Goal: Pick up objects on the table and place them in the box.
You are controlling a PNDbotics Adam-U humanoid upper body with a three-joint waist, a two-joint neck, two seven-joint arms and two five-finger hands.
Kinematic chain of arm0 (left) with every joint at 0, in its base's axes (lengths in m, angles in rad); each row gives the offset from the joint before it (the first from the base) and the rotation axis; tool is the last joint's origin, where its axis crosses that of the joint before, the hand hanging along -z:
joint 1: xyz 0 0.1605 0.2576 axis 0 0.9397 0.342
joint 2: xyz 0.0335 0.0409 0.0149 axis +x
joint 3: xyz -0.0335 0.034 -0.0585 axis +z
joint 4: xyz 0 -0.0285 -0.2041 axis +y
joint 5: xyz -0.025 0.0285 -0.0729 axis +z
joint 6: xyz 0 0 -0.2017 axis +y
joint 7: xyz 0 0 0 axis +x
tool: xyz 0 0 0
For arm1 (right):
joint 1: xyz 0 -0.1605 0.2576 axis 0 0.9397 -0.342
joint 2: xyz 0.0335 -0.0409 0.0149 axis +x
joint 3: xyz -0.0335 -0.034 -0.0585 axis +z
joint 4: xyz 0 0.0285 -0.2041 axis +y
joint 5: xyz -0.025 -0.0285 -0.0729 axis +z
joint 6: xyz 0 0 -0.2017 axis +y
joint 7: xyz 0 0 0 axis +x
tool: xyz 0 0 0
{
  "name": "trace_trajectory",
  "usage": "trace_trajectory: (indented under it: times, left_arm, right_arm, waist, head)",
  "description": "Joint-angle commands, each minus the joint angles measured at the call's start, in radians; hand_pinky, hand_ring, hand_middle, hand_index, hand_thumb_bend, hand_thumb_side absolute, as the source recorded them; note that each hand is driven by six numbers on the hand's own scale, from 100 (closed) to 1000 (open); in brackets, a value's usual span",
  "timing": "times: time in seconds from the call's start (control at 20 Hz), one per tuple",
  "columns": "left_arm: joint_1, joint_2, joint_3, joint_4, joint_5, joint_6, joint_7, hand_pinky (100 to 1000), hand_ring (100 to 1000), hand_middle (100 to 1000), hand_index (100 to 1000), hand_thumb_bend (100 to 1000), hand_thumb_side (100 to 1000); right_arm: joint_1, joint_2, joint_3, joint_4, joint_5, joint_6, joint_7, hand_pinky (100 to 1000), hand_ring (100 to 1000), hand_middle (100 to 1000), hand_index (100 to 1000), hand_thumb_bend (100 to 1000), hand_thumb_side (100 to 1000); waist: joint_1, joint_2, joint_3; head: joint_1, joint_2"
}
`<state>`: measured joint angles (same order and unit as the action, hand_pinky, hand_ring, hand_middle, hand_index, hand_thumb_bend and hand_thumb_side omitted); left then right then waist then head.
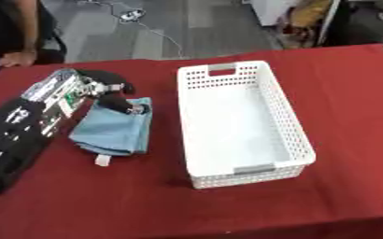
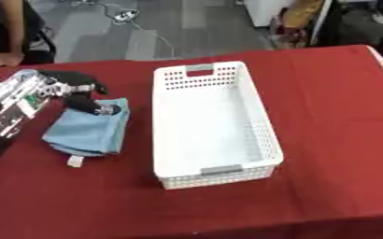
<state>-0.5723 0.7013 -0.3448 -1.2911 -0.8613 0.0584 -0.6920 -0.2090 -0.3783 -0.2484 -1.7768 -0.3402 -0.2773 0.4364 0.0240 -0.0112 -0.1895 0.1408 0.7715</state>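
The folded blue cloth (image 1: 113, 130) lies on the red surface (image 1: 342, 93), just left of the empty white perforated box (image 1: 242, 122). Our left hand (image 1: 117, 100) is on the cloth's top edge, fingers curled down onto it; they have not pinched it yet. We judge this the grasp step; next we must lift and carry rightward.

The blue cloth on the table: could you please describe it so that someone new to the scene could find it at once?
Start at the white perforated basket in the middle of the red table. Just to its left lies the folded blue cloth, with the robot's left hand over its far edge. It is the only soft, light-blue thing there, with a small white tag at its near corner.
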Motion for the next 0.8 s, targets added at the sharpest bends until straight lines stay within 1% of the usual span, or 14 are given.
trace_trajectory:
  times: [0.05,0.7,0.75,0.8]
  left_arm:
    - [-0.008,0.018,0.001,0.003,0.002,-0.005,0.001,722,753,862,940,624,1000]
    - [-0.008,-0.009,-0.004,0.041,-0.03,-0.026,0.006,730,755,858,934,622,1000]
    - [-0.008,-0.011,-0.005,0.042,-0.032,-0.031,0.007,728,754,857,931,595,1000]
    - [-0.007,-0.013,-0.006,0.043,-0.033,-0.037,0.008,728,754,857,930,592,1000]
  right_arm:
    - [-0.012,-0.023,-0.002,-0.015,0.0,-0.002,0.0,811,946,882,1000,100,940]
    - [-0.016,-0.023,-0.002,-0.017,-0.004,-0.002,0.0,811,945,882,1000,100,940]
    - [-0.017,-0.023,-0.002,-0.017,-0.004,-0.002,0.0,811,945,882,1000,100,940]
    - [-0.018,-0.023,-0.002,-0.017,-0.004,-0.001,-0.001,811,945,882,1000,100,940]
  waist:
    - [-0.002,-0.007,-0.003]
    - [-0.003,-0.004,-0.004]
    - [-0.003,-0.004,-0.004]
    - [-0.003,-0.004,-0.004]
  head:
    - [0.011,-0.001]
    - [0.011,-0.001]
    - [0.011,-0.001]
    - [0.011,-0.001]
